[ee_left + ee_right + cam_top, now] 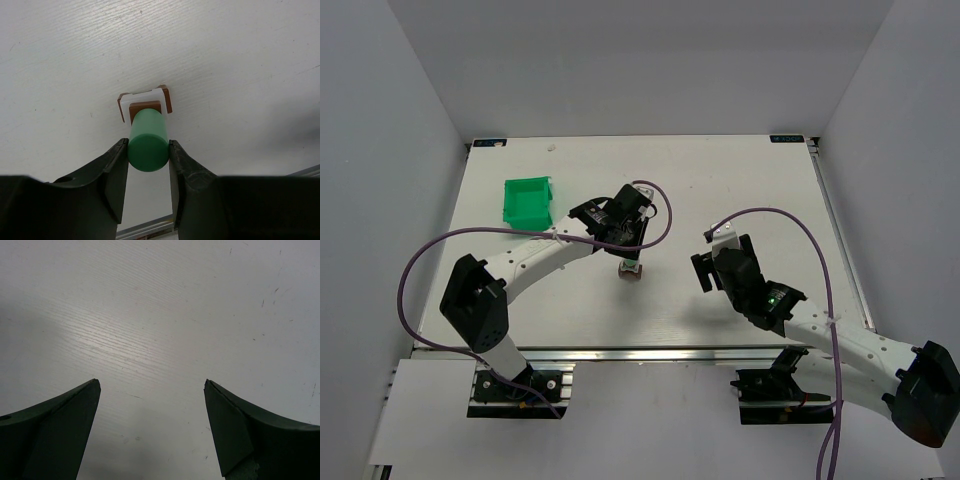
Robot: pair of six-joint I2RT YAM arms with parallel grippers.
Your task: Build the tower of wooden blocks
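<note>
The wood block tower [631, 271] stands at the table's middle. In the left wrist view it is a brown base [167, 100], a whitish block [145, 96], a smaller brown block [145, 106] and an upright green cylinder [147, 142] on top. My left gripper [147, 141] is shut on the green cylinder, with both fingers touching its sides; in the top view it [629, 256] hangs right over the tower. My right gripper [152, 382] is open and empty over bare table, to the right of the tower in the top view [702, 268].
A green plastic bin [528, 200] sits at the back left of the white table [720, 180]. The left arm's purple cable [665, 215] loops just behind the tower. Grey walls close in the table on three sides.
</note>
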